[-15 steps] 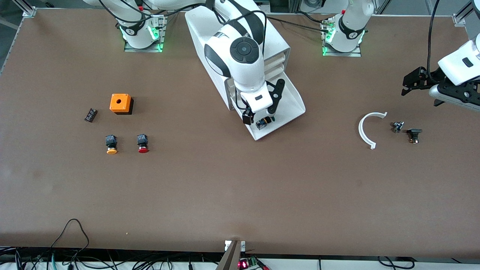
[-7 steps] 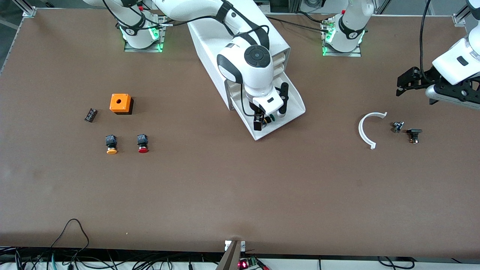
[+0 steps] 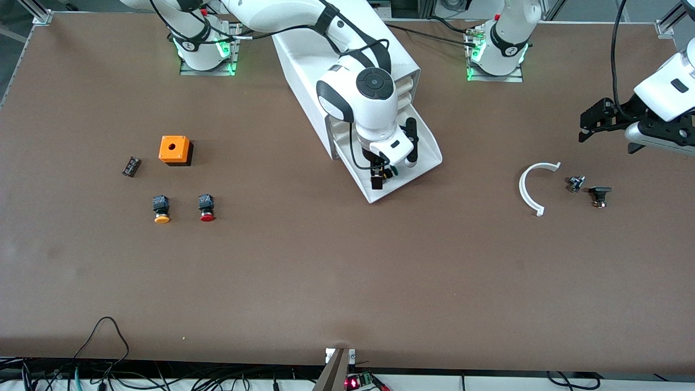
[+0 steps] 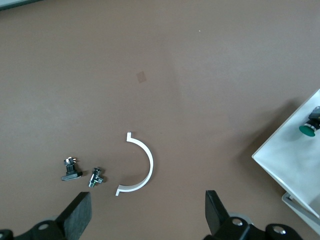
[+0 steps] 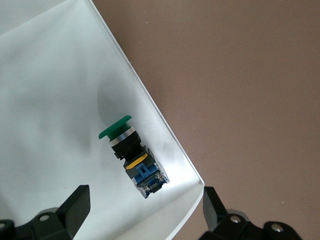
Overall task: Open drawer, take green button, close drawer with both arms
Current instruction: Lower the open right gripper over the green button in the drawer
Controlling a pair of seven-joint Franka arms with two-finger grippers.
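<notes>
The lowest drawer (image 3: 421, 163) of the white cabinet (image 3: 304, 49) is pulled out. The green-capped button (image 3: 387, 174) lies on its side in the drawer, near the front corner. My right gripper (image 3: 393, 161) hangs open just over the button, one finger on each side of it, not touching. In the right wrist view the button (image 5: 132, 156) lies on the drawer floor (image 5: 55, 100) between the open fingers of the right gripper (image 5: 145, 210). My left gripper (image 3: 605, 133) waits open and empty above the left arm's end of the table; the left wrist view shows it (image 4: 147, 220) open.
A white arc (image 3: 535, 187) and two small fittings (image 3: 575, 183) (image 3: 599, 195) lie under the left gripper's area. An orange box (image 3: 174, 149), a small black part (image 3: 131, 166), an orange-capped button (image 3: 161, 209) and a red-capped button (image 3: 206, 207) lie toward the right arm's end.
My right gripper has shifted along the drawer and turned, coming down over the green button. My left gripper has drifted only slightly.
</notes>
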